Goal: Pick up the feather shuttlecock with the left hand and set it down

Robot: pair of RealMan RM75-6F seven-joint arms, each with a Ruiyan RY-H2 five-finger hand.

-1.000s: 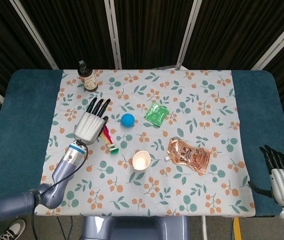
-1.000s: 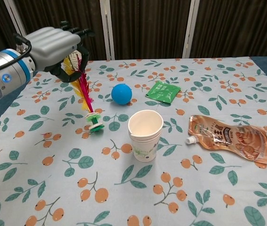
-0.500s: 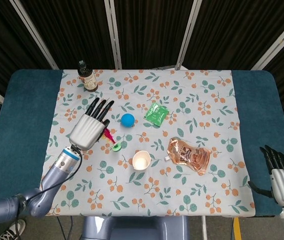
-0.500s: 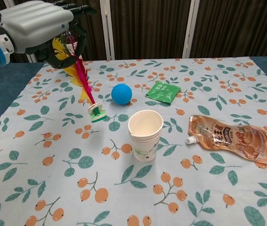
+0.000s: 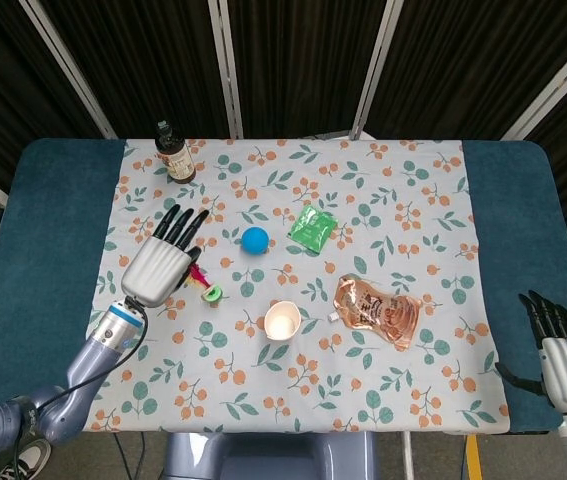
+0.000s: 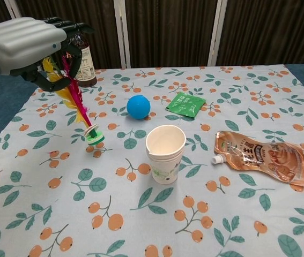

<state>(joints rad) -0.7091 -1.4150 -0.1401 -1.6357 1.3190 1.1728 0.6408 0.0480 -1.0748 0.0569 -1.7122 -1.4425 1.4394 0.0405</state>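
Note:
My left hand [image 5: 160, 262] [image 6: 26, 45] holds the feather shuttlecock [image 6: 75, 99] by its yellow and magenta feathers, above the left part of the floral cloth. The shuttlecock hangs tilted, its green and white base [image 6: 94, 136] [image 5: 210, 294] lowest and off the cloth. My right hand [image 5: 557, 350] rests at the table's near right corner, fingers stretched out and apart, holding nothing. It does not show in the chest view.
A blue ball [image 5: 254, 239] [image 6: 138, 106], a green packet [image 5: 312, 228] [image 6: 185, 104], a paper cup [image 5: 281, 321] [image 6: 165, 153] and an orange pouch [image 5: 376, 310] [image 6: 259, 156] lie on the cloth. A brown bottle [image 5: 175, 154] [image 6: 83, 60] stands at the back left.
My left hand has lifted the shuttlecock off the cloth and carried it left and towards the near side. The right hand has not moved.

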